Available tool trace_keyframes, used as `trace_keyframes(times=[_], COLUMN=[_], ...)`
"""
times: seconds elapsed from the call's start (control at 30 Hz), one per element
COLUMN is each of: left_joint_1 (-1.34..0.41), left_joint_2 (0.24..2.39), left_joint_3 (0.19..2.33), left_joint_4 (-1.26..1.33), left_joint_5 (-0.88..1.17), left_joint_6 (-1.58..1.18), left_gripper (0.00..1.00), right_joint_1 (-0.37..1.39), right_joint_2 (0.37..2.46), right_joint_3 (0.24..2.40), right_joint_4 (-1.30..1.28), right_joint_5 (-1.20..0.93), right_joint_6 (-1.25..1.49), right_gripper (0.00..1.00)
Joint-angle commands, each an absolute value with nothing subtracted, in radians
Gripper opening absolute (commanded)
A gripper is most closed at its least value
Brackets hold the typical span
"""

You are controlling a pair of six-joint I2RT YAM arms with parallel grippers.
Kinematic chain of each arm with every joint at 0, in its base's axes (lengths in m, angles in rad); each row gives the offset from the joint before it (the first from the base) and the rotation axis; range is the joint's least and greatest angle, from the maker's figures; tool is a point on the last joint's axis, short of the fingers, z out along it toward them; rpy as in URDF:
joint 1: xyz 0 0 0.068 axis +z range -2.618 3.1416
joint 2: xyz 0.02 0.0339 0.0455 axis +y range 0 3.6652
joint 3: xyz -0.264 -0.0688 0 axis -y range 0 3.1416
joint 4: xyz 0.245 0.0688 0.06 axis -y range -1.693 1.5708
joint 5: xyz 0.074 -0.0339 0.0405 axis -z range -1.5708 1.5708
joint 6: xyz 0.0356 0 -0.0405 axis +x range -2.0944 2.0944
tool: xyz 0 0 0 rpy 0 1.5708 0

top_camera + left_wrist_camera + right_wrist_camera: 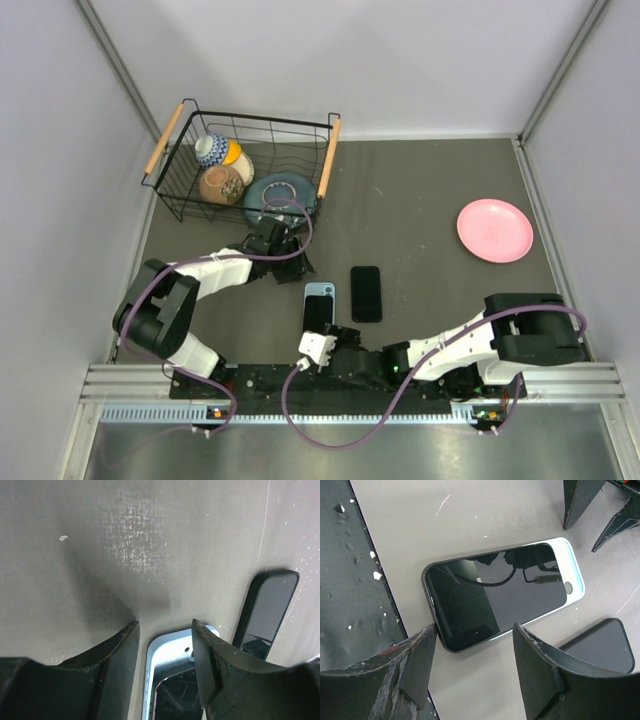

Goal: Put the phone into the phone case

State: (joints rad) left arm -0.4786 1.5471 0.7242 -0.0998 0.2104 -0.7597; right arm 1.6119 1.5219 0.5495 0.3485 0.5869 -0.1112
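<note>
The phone (485, 597) lies flat on the light blue phone case (574, 577), a little below the middle of the top view. It is not all the way in. It sits a bit off, so a blue edge of the case shows at one end.

The right gripper (475, 627) is at the bottom end of the phone. Its two fingers are apart and hold nothing. The end of the phone sits in the gap between them.

The left gripper (165, 625) is at the other end, by the top of the case. Its fingers are apart too. I cannot tell if they touch the case.

A second black phone (366, 293) lies just to the right of the case on the grey table (420, 200). A wire basket (250, 120) with bowls is in the upper left. A pink plate (494, 230) is on the right.
</note>
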Motion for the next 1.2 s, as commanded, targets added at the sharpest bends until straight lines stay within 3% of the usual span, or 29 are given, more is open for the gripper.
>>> trace_keyframes(times=[0.0, 0.4, 0.67, 1.17], left_joint_1=[-0.495, -0.59, -0.627, -0.658], left_joint_2=[1.566, 1.598, 1.574, 1.635], left_joint_3=[0.699, 0.724, 0.716, 0.713], left_joint_4=[-0.193, -0.247, -0.285, -0.273], left_joint_5=[0.072, -0.041, -0.115, -0.058], left_joint_6=[-0.712, -0.703, -0.706, -0.698], left_gripper=[0.51, 0.45, 0.33, 0.31], right_joint_1=[1.605, 1.603, 1.601, 1.542], right_joint_2=[1.5, 1.514, 1.511, 1.508], right_joint_3=[0.551, 0.537, 0.54, 0.557], right_joint_4=[0.396, 0.405, 0.394, 0.368], right_joint_5=[0.626, 0.623, 0.629, 0.6], right_joint_6=[-0.109, -0.101, -0.107, -0.091], right_gripper=[0.62, 0.64, 0.67, 0.68])
